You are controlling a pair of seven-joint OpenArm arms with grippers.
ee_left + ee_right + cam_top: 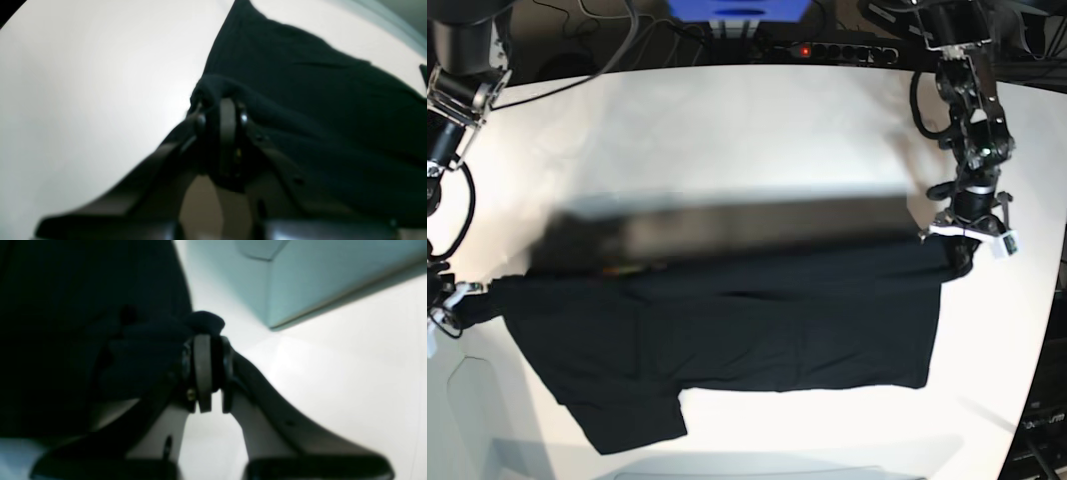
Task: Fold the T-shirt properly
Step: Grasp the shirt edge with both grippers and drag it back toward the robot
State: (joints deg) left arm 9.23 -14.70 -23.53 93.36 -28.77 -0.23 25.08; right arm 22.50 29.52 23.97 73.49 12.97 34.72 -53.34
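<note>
The black T-shirt (727, 330) is stretched across the white worktop (727, 130) from its left edge to its right. The left gripper (960, 252) pinches one end and the right gripper (467, 300) pinches the other, both clamped narrow on bunched cloth.

The T-shirt (727, 330) is soft, matt black cloth, creased where it bunches, lying on a smooth white tabletop (727, 130) with a faint sheen, while the left gripper (222, 103) looks like dark matt plastic with small shiny metal screws.

The white table (757, 130) carries the spread black T-shirt (757, 330).
</note>
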